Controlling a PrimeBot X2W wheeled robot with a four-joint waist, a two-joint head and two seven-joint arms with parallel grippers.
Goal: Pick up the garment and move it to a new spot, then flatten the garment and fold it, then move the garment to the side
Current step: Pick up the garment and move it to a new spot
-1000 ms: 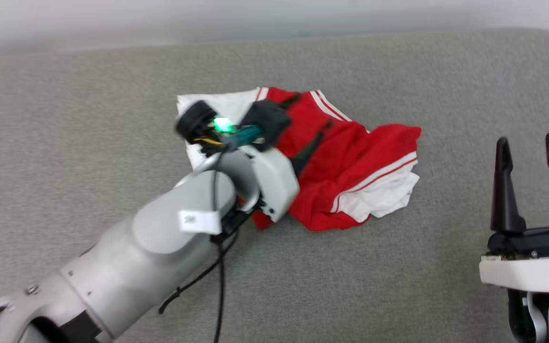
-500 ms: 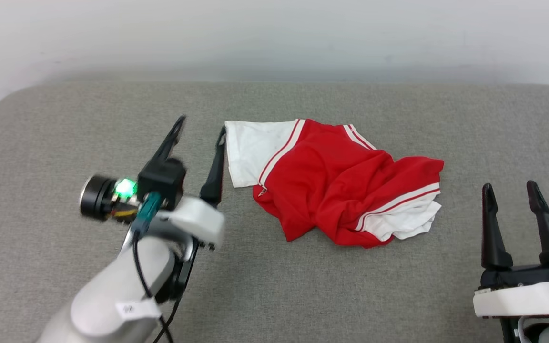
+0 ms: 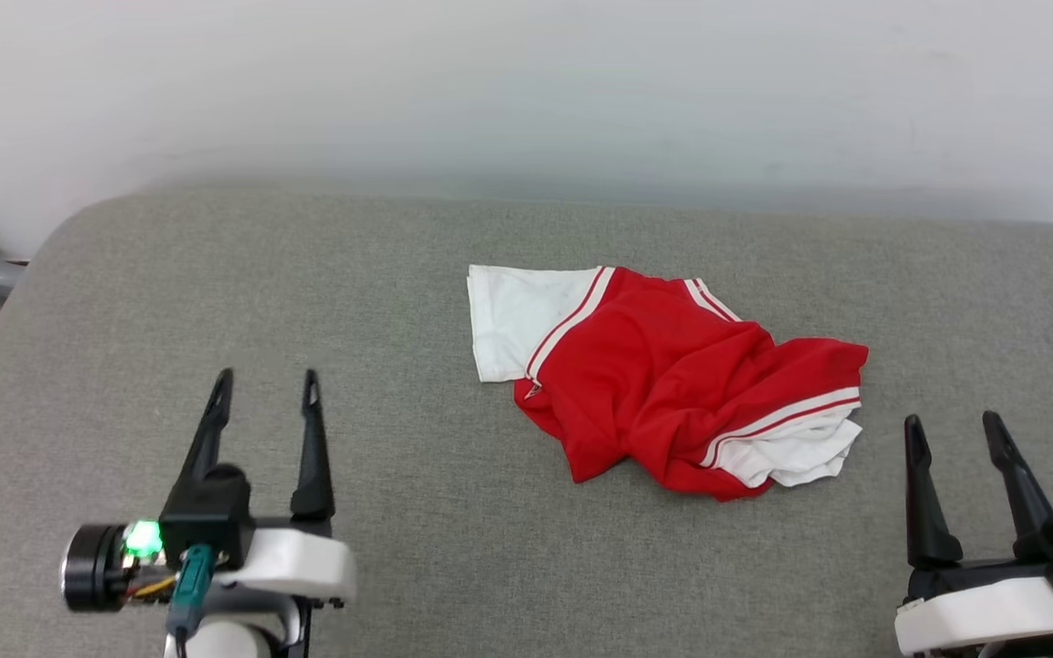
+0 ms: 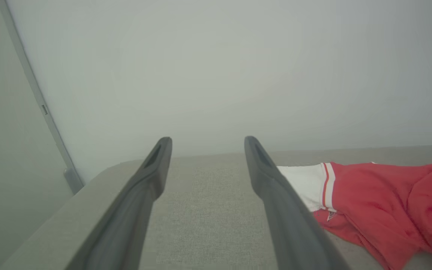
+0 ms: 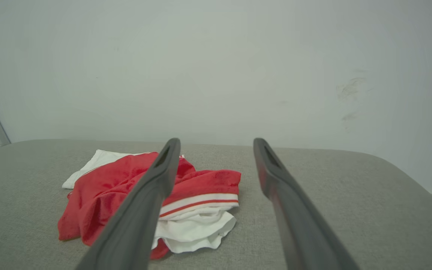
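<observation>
garment: red soft-fabric T-shirt [image 3: 664,384] with white short sleeves and red-white striped trim, crumpled, not folded, lying near the middle of the grey fabric-covered surface [image 3: 398,274]
garment layout: flat white sleeve [image 3: 513,315] at its 10 o'clock end, bunched white sleeve [image 3: 792,452] at its 4 o'clock end, rumpled red body between them
left tool [image 3: 266,376]: two long dark fingers spread wide, nothing between them; sits at 8 o'clock from the shirt, well apart from it, over bare surface
right tool [image 3: 951,420]: fingers spread wide, empty; at 4 o'clock from the shirt, near its bunched sleeve, not touching
finger direction: both tools point to 12 o'clock, toward the pale wall [image 3: 526,91]
contact: neither tool touches the shirt
</observation>
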